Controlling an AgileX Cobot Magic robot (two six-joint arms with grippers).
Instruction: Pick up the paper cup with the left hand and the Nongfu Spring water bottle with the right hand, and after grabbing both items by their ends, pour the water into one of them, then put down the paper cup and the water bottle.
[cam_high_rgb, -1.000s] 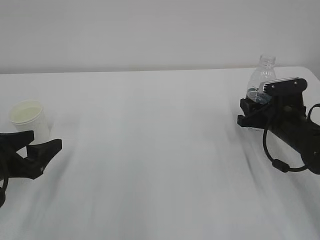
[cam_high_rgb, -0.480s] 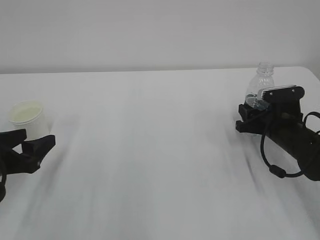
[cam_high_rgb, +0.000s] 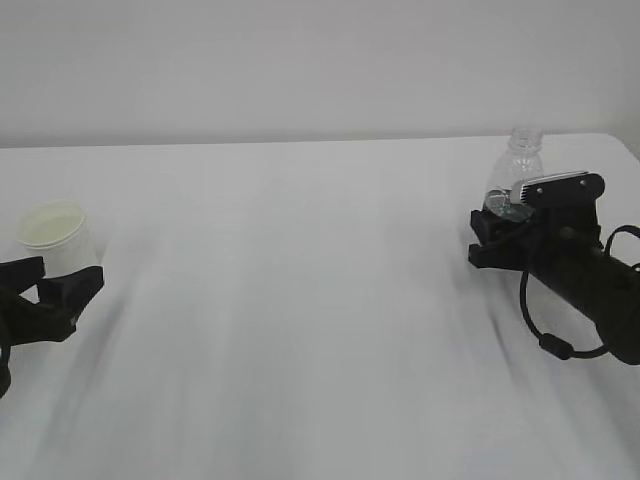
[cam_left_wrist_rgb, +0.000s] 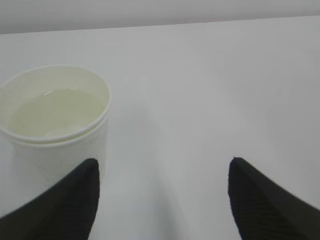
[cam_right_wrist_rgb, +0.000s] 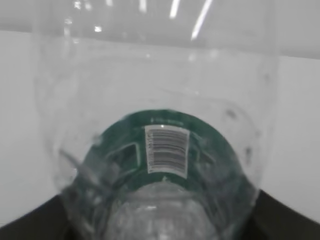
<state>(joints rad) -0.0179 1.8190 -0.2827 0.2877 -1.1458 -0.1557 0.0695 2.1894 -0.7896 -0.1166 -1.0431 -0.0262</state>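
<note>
Near the table's (cam_high_rgb: 300, 300) left edge, the paper cup (cam_high_rgb: 58, 236), holding liquid, sits just beyond the wide-open, empty left gripper (cam_left_wrist_rgb: 162, 197). Near the right edge, the right gripper (cam_high_rgb: 505, 235) brackets the Nongfu Spring water bottle (cam_high_rgb: 512, 175), its hold unclear. Putting-down appears nearly done; next, back away cleanly.

Glossy clear plastic bottle (cam_right_wrist_rgb: 155, 125); matt paper cup (cam_left_wrist_rgb: 55, 120)

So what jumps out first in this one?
The paper cup at the table's far left, upright with clear liquid inside; the open left gripper has it beside one jaw, not between them. At the far right, the capless Nongfu Spring water bottle sits upright in the right gripper.
</note>
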